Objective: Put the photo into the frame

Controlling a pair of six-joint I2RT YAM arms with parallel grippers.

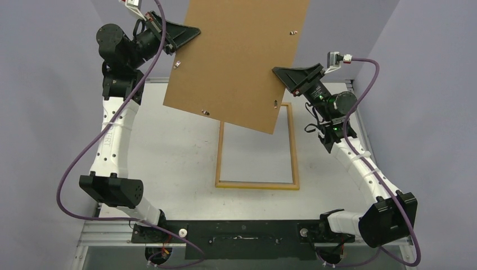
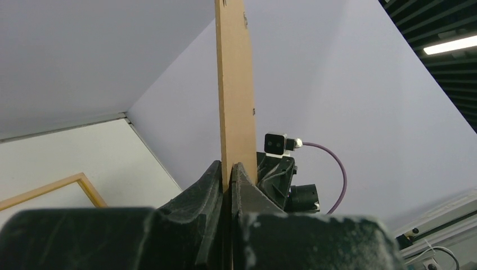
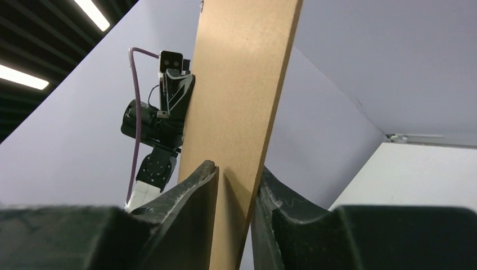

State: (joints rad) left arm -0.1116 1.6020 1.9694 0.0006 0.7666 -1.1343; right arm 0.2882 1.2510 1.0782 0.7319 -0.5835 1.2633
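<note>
Holding a plain brown backing board (image 1: pixel 236 56) high in the air, both arms are reaching toward each other across the upper part of the overhead view. The board is hanging tilted, with its lower corner pointing down to the right, and small metal tabs (image 1: pixel 179 63) are showing near its edges.

The left end effector (image 1: pixel 194 31) is gripping the board's left edge at the upper left; in its wrist view the two black fingers (image 2: pixel 214 185) are pressing together on the thin edge, which is rising straight up between them.

The right end effector (image 1: pixel 278 73) is meeting the board's right edge at the right of centre. In its wrist view the fingers (image 3: pixel 197 180) are standing one on each side of the edge and very near to it, but I cannot tell if they are really clamping it.

The frame (image 1: pixel 257 184) is lying flat on the pale worktop (image 1: pixel 169 157), in the lower middle of the overhead view, with a light wood-coloured side facing up. Its far end is disappearing under the raised board, which is not touching it. One corner of it is showing at the lower left of the left wrist view (image 2: pixel 50 188).
</note>
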